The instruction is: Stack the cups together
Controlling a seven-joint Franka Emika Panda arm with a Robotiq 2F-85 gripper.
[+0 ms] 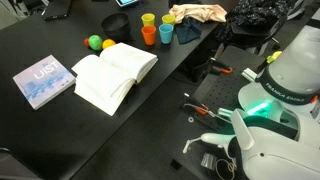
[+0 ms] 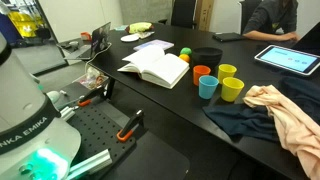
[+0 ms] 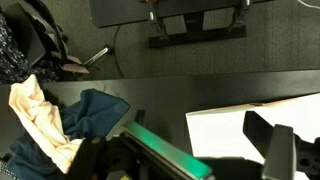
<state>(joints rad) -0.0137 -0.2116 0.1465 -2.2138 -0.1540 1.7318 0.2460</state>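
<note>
The cups stand close together on the black table. In both exterior views I see an orange cup (image 1: pixel 149 35) (image 2: pixel 202 73), a blue cup (image 1: pixel 166 33) (image 2: pixel 208 87) and a yellow cup (image 1: pixel 148 19) (image 2: pixel 228 72). Another yellowish cup (image 2: pixel 232 90) stands beside them. All are upright and separate. My gripper (image 1: pixel 208 150) hangs high by the robot base, far from the cups. In the wrist view its dark fingers (image 3: pixel 190 165) sit wide apart and hold nothing. No cup shows in the wrist view.
An open book (image 1: pixel 115 72) (image 2: pixel 155 68) lies mid-table, with a blue book (image 1: pixel 44 80) beyond it. Green and yellow balls (image 1: pixel 100 43) (image 2: pixel 185 53) and a black bowl (image 1: pixel 117 22) lie near the cups. A peach cloth (image 1: pixel 197 12) (image 2: pixel 285 115) (image 3: pixel 40 120) and a dark cloth (image 2: pixel 240 115) are close by. A tablet (image 2: pixel 290 60) lies at the far edge.
</note>
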